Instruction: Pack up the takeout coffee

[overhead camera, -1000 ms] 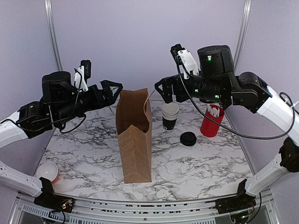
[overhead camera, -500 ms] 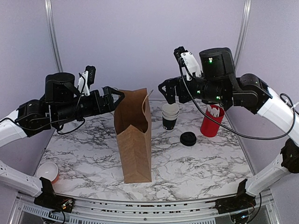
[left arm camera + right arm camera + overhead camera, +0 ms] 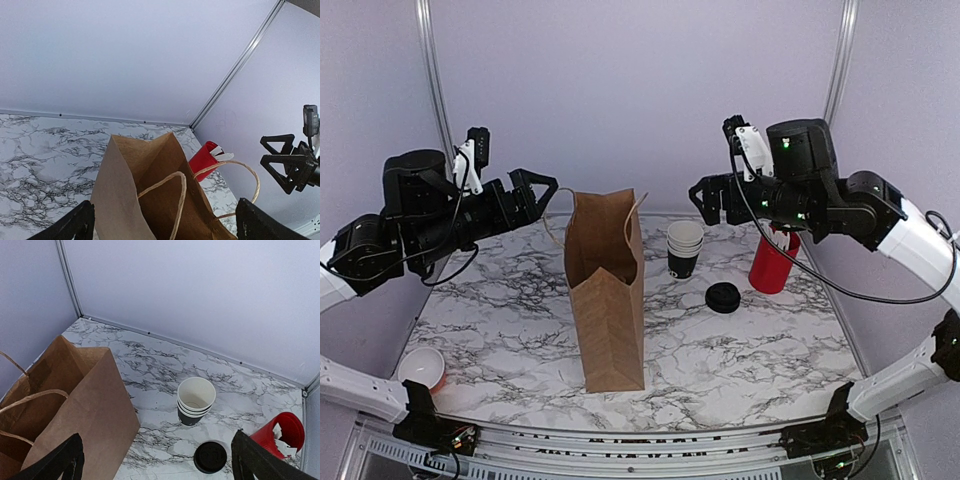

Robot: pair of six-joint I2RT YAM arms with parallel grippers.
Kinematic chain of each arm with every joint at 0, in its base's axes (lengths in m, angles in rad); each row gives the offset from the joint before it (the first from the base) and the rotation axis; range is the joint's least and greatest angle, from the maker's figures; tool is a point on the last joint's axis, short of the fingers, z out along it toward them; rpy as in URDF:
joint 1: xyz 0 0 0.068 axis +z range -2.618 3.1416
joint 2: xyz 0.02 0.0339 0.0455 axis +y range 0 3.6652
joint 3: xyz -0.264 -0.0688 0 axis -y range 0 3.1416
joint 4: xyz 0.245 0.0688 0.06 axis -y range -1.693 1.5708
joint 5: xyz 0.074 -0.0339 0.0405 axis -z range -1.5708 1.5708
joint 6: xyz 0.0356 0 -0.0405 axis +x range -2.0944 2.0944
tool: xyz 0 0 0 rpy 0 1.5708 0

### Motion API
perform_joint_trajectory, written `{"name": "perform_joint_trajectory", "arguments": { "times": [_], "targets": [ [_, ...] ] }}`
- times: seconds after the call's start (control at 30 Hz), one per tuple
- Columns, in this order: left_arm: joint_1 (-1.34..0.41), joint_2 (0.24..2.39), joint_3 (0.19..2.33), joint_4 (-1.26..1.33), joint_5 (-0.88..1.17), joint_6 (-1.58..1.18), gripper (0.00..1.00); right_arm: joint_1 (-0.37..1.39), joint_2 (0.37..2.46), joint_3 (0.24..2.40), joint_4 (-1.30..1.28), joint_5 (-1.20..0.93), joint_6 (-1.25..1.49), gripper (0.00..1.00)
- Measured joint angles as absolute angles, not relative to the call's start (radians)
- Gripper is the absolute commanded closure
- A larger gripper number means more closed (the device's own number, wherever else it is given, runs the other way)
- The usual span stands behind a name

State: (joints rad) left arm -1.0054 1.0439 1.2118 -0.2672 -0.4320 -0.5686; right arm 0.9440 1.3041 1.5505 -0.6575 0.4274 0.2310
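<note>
1. Nearest, at the front left corner of the tabletop (image 3: 500, 310), a small cup (image 3: 421, 367), white inside, sits alone by the left arm's base, well apart from everything else.
2. In the centre, the brown paper bag (image 3: 610, 320) stands upright with its mouth open. The left wrist view looks in and shows only bare paper, though the bottom is hidden. By my reading, nothing is packed yet.
3. To the right of the bag, the black lid (image 3: 723, 297) lies flat on the marble, on no cup at all.
4. Behind the lid is the stack of nested cups (image 3: 684, 250), black-walled and white-rimmed, near the bag's right side. Further right is the red cup (image 3: 772, 265) with white sticks. No single black cup stands apart in any view, so the takeout coffee looks unassembled.
5. Nearer the front and up high, the left claw (image 3: 548, 195) hovers off the bag's upper left, spread wide and holding nothing. The right claw (image 3: 700, 203) hangs above and in front of the stack, just as wide and also empty.
6. Practically the whole job is left: free a cup, lid it and lower it into the bag. The tall bag walls the left claw off from the cups, and the red cup crowds the lid's right side.
</note>
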Motion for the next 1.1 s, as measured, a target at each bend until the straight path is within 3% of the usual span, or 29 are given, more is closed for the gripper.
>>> {"name": "perform_joint_trajectory", "arguments": {
  "times": [0.27, 0.63, 0.9, 1.1],
  "targets": [
    [-0.981, 1.013, 1.212, -0.267, -0.462, -0.56, 0.01, 0.814, 1.239, 1.435, -0.651, 0.383, 0.266, 0.01],
    [-0.948, 1.013, 1.208, -0.268, -0.453, -0.562, 0.01, 0.382, 1.193, 1.267, -0.654, 0.172, 0.281, 0.08],
    [-0.928, 1.013, 1.196, -0.269, -0.441, -0.569, 0.01, 0.228, 1.202, 1.231, -0.638, 0.084, 0.262, 0.24],
    [-0.918, 1.013, 1.189, -0.271, -0.426, -0.577, 0.01, 0.162, 1.214, 1.201, -0.62, 0.057, 0.254, 0.45]
  ]
}}
